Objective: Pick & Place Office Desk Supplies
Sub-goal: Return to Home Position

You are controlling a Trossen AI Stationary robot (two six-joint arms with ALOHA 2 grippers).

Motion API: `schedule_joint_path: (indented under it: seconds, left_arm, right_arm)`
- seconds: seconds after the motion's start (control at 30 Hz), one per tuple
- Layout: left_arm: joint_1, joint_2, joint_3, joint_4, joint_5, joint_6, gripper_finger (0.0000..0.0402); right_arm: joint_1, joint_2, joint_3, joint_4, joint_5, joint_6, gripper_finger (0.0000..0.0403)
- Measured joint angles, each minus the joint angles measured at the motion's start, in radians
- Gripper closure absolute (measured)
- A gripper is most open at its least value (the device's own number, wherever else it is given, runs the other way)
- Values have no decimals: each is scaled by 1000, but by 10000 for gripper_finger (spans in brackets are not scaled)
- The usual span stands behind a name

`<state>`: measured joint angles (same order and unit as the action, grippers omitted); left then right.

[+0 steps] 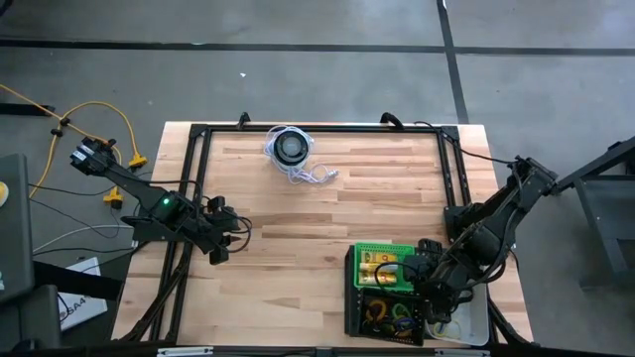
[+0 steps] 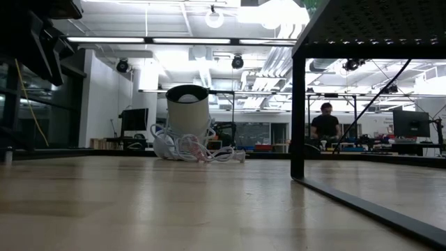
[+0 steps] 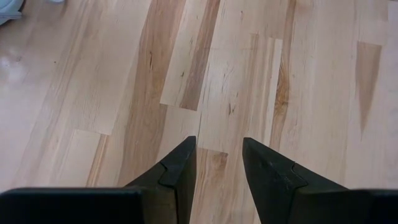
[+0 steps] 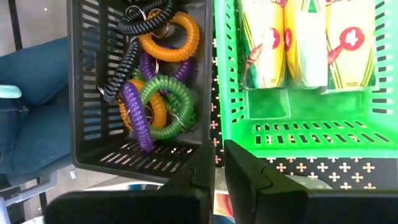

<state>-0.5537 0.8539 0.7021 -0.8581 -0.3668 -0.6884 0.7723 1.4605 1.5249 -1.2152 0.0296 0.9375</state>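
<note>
Left arm: comes in over the left edge of the worktop point(image 1: 317, 228), elbow folded, forearm angled inward. Left tool point(image 1: 230, 238) hangs just inside that edge, about halfway along it, pointing down at the bare worktop. In the left wrist view its two fingers point(image 3: 180, 165) stand clearly apart, with nothing between them.

Right arm: comes in over the right edge of the worktop, upper link sloping back beyond the edge, forearm bent down and inward. Right tool point(image 1: 432, 273) sits over the worktop's lower-right corner as the high view shows it. In the right wrist view its fingers point(image 4: 202, 165) have only a narrow gap and grip nothing.
</note>
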Motion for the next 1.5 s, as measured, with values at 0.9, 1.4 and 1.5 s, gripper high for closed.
schedule_joint_path:
  seconds: [0.9,1.4,1.5]
  left_arm:
    - [0,0,0,0,0,0,277]
    - [0,0,0,0,0,0,277]
    - [0,0,0,0,0,0,277]
  right_arm:
    - [-207,-16,0,137,187,-132,379]
    - [-596,-28,0,193,165,-453,379]
    - [-644,-42,0,210,183,-505,379]
